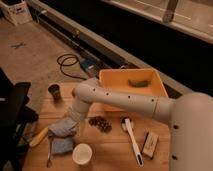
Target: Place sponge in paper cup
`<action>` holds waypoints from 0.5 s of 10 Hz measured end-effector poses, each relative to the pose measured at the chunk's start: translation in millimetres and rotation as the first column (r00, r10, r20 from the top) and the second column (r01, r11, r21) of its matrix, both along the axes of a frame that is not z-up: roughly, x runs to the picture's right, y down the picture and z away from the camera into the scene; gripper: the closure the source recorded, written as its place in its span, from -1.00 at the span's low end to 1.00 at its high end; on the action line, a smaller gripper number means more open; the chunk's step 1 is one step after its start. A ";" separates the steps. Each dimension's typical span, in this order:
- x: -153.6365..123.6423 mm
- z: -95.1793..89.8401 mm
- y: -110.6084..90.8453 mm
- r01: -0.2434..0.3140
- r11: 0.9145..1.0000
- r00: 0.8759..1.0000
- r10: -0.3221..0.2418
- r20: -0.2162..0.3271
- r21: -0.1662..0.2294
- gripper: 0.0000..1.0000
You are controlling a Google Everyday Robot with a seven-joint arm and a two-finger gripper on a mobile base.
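The small blue sponge (62, 145) lies flat near the table's front left. Just to its right stands the white paper cup (81, 153), upright and with its mouth showing. My white arm reaches in from the right, bends at the elbow and slopes down to the left. Its gripper (66, 125) hangs low over a paler blue cloth (58, 131), just behind the sponge and a little left of the cup. The gripper stands open with nothing in it, and it partly hides the cloth.
An orange bin (155, 92) with a green item sits at the back. A small dark cup (54, 91) stands back left. A dark cluster (100, 123), a white brush (132, 141), a small box (149, 144), a banana (39, 136) and a utensil (50, 152) lie about.
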State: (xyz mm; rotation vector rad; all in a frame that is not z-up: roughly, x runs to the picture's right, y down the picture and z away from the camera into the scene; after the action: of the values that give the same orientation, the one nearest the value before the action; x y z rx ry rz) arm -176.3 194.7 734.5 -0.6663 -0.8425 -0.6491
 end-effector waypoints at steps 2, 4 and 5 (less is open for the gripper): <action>-0.5 -0.2 0.0 0.002 1.000 1.000 -0.002 0.000 0.000 -0.60; -4.6 1.1 2.4 0.029 0.999 1.000 -0.029 0.003 -0.013 -0.60; -13.9 5.7 12.1 0.059 0.998 0.998 -0.059 0.010 -0.037 -0.60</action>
State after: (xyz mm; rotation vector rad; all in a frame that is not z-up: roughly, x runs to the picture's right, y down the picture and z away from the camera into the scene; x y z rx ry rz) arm -190.2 206.8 740.2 -0.7245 -0.8475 -0.6911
